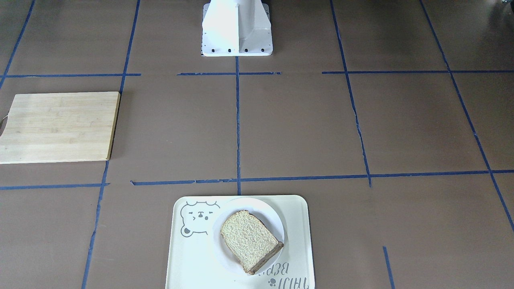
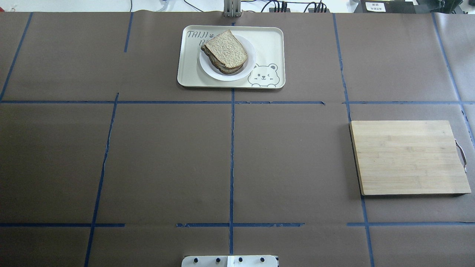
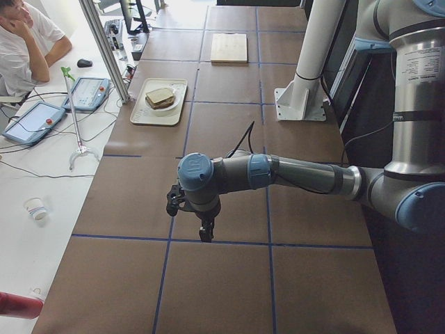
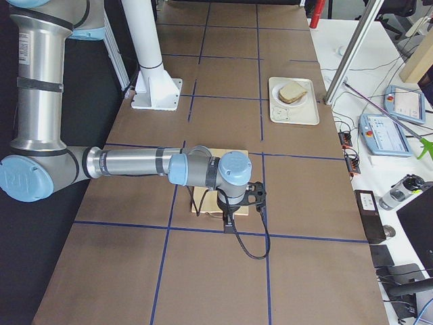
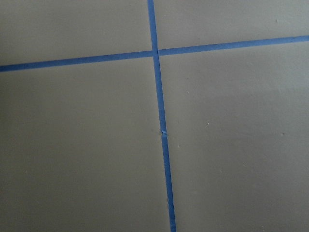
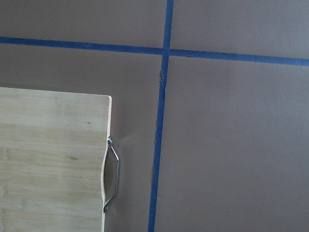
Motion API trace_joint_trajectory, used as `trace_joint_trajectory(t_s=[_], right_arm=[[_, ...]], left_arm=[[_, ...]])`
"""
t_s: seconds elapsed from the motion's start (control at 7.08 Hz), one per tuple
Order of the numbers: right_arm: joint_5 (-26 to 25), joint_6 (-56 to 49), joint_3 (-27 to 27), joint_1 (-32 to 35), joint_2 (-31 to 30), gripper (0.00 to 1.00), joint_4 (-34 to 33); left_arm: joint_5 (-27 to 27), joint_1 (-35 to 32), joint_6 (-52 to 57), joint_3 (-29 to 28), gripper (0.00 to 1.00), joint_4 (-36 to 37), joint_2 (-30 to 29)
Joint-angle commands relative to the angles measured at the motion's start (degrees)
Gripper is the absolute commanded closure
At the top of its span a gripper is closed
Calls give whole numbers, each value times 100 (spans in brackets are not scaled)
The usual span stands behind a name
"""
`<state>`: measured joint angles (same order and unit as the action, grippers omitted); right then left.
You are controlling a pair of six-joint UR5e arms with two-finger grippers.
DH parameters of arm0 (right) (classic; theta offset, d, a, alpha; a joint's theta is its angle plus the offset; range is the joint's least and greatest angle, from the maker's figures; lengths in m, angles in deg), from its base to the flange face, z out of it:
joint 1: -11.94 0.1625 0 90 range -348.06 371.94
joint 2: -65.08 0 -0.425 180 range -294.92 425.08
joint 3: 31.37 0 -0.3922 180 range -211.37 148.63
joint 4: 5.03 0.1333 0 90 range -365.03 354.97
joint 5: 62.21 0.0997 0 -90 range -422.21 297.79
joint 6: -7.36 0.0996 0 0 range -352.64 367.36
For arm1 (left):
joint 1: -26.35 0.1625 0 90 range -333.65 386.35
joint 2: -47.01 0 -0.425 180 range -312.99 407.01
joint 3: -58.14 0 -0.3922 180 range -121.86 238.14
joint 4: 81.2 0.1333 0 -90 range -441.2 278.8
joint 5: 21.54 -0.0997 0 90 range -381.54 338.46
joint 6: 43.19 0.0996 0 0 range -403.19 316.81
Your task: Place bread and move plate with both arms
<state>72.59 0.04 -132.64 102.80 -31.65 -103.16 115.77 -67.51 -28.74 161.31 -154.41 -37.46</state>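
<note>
Looks done: the bread (image 1: 249, 239) lies on the plate (image 1: 266, 207) (itself on the tray (image 1: 188, 257)), far from the left gripper (image 3: 206, 231) and right gripper (image 4: 228, 220); their jaws are spread.

Table paper (image 2: 167, 167) was dull brown, gridded with blue tape (image 2: 232, 155). Tray (image 2: 271, 40) cream, with a grey bear drawing (image 2: 262, 76) and grey lettering. Plate (image 2: 251, 55) plain white. Bread (image 2: 226, 50) pale speckled tan, with a thin brown crust. Cutting board (image 2: 408, 157) was light bamboo with banded grain, its handle (image 6: 113, 174) silvery. Left arm (image 3: 292, 172) and right arm (image 4: 135, 162) were silver-grey with light-blue joint caps. Left gripper (image 3: 205, 233) and right gripper (image 4: 229, 222) black. Base (image 1: 237, 28) white.
</note>
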Motion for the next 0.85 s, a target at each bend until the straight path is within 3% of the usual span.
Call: trace_joint_trajectory(t_s=[0.0,0.71], right_arm=[[2,-50,-16,-34,32,0,-75],[2,-95,-60,-69,-21,0,-31]], left_arm=[[-11,-18,40,-121,0,-308,123],[15,-9,-65,-95,0,-291,132]])
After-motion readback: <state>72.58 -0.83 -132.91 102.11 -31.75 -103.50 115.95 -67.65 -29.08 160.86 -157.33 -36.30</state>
